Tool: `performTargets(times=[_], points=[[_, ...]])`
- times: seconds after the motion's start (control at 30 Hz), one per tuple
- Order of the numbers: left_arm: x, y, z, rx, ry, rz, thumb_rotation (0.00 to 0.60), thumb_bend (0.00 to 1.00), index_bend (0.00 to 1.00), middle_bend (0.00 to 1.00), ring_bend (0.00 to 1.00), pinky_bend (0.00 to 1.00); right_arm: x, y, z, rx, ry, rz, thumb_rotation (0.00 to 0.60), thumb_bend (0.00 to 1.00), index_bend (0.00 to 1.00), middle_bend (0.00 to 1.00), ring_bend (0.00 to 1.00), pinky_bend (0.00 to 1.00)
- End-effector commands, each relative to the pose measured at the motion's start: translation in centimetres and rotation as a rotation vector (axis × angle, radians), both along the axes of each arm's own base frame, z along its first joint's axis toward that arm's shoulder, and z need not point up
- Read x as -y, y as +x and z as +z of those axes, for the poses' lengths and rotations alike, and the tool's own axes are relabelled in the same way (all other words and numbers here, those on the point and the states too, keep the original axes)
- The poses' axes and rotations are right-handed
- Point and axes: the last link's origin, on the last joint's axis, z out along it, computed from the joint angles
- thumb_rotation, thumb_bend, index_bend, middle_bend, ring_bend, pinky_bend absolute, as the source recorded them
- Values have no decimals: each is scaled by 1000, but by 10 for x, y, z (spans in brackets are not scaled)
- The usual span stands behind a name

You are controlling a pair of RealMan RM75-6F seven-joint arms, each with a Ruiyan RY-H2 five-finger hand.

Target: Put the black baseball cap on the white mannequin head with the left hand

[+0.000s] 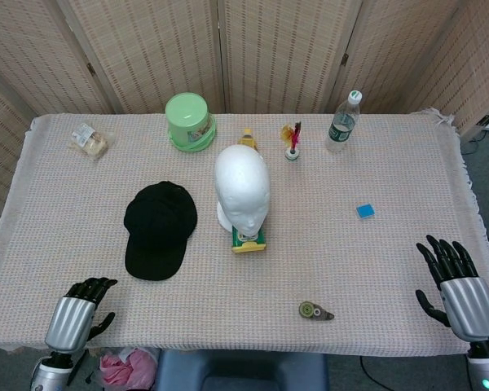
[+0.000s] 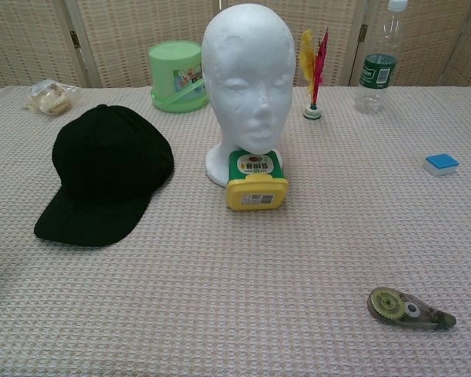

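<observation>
The black baseball cap (image 1: 159,228) (image 2: 106,174) lies flat on the cloth, brim toward the front edge, left of the white mannequin head (image 1: 242,189) (image 2: 249,78), which stands upright at the table's middle. My left hand (image 1: 75,315) hovers at the front left edge, below and left of the cap, fingers apart and holding nothing. At the front right edge my right hand (image 1: 456,285) is raised with fingers spread, also holding nothing. Neither hand shows in the chest view.
A yellow-green box (image 1: 248,239) sits against the head's base. Behind stand a green tub (image 1: 189,120), a feather shuttlecock (image 1: 292,140) and a water bottle (image 1: 343,120). A snack bag (image 1: 90,140) lies far left, a blue eraser (image 1: 364,211) right, a tape dispenser (image 1: 315,310) front.
</observation>
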Motion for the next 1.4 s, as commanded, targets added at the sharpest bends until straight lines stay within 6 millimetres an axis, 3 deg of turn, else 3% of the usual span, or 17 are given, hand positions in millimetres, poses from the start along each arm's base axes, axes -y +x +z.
performTargets(times=[0.03,0.33,0.43,0.67,1.4], points=[[-5,7,-15,-19,-15,-23,600,227,295,357,321,423,-1,0,1,3,8,2,600,287,0,0,0,0],[-23,15,-37,-26,-48,-61,600,227,299,358,321,423,-3,0,3,13,16,4,600,287,0,0,0,0],[-28,17,-42,-27,-66,-68,600,227,307,411,321,423,-2,-1,3,17,23,-4,600,288,0,0,0,0],[-40,11,-56,-18,-70,-63,600,227,335,420,321,423,-4,-1,7,28,10,-11,600,289,0,0,0,0],[-67,-1,-71,-24,-47,-82,600,231,347,420,321,423,-1,-3,7,22,22,-38,600,291,0,0,0,0]])
